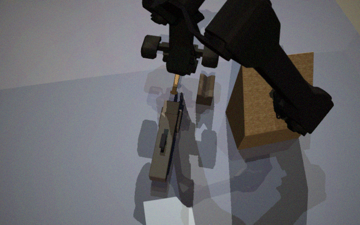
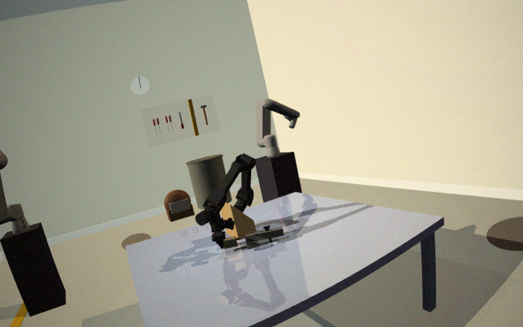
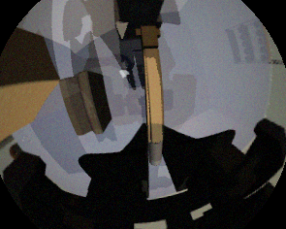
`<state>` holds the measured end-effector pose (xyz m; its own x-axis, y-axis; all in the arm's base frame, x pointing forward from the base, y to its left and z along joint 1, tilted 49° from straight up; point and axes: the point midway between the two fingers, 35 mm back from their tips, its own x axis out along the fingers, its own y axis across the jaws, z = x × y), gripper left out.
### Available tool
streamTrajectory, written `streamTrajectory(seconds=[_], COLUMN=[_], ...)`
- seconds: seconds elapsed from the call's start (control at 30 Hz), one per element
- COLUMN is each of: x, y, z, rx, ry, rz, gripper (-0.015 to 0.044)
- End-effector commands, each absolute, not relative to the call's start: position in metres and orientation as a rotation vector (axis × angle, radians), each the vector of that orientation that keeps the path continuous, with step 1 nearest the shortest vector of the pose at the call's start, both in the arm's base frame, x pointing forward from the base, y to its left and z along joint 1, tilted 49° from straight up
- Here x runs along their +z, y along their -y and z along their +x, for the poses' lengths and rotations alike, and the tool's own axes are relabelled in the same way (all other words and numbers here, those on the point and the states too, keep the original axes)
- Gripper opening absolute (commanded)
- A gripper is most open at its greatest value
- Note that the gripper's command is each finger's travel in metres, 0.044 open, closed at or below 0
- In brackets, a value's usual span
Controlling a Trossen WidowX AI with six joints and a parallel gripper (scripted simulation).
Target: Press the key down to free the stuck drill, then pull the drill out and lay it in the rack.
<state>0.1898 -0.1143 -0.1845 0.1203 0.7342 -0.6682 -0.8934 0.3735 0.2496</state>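
Note:
The drill (image 1: 176,79) (image 3: 154,92) is a slim tan bar with a brown collar at its end near the sleeve block. My gripper (image 1: 178,71) (image 2: 220,244) (image 3: 149,125) is shut on the drill, around its grey far end. The grey-brown sleeve block (image 1: 159,164) (image 2: 277,232) lies lengthwise in line with the drill; a narrow gap shows between its front face and the collar in the top view. The dark key (image 1: 163,142) (image 2: 266,228) sits in the slot on top of the block. The rack (image 1: 205,89) (image 2: 230,243) (image 3: 82,103), a small V-grooved block, stands beside the drill.
A large wooden block (image 1: 262,111) (image 2: 238,223) (image 3: 15,109) with a sloping side stands beyond the rack, under my forearm. A pale square (image 1: 165,212) shows at the bottom of the top view. Everything stands on a glossy table (image 2: 337,252).

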Motion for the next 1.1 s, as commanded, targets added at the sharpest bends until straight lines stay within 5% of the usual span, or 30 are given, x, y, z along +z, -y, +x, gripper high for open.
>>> streamTrajectory(seconds=[0.0, 1.07], x=[-0.182, -0.171], y=[0.117, 0.123], z=[0.189, 0.189], rx=[1.206, 1.206], ry=[-0.816, -0.816], rz=[-0.242, -0.242], gripper=[0.0000, 0.0000])
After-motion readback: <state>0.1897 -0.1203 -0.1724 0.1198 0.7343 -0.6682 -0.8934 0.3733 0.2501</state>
